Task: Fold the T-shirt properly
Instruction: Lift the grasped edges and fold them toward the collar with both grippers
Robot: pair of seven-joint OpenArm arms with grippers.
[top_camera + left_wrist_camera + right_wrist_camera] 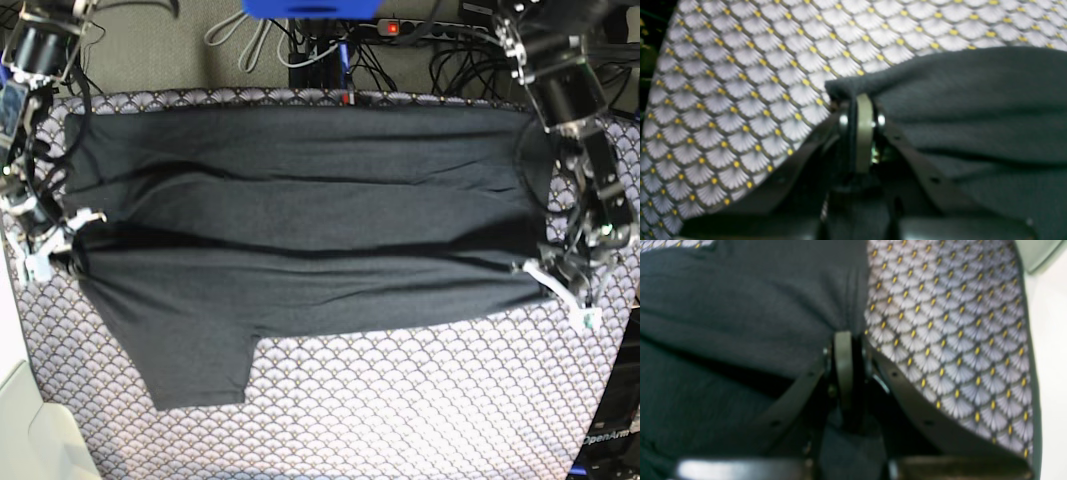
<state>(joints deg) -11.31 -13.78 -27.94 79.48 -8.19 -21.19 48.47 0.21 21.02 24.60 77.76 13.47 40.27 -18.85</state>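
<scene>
Only readable text: "OpenArm" in pale letters on the dark robot base (606,440), bottom right corner of base view.

You are looking at a scallop-patterned cloth (400,400) covering the table. Beyond its far edge, cables (250,45) and a power strip (420,28) are lying on grey floor.

The T-shirt (300,230) is plain dark charcoal-grey, of thin soft knit, and lies spread wide across the far half of the worktop, reaching almost from its left edge to its right edge. Long creases run along its width where the cloth is doubled over. One short sleeve (195,370) juts toward the near edge at the left
</scene>
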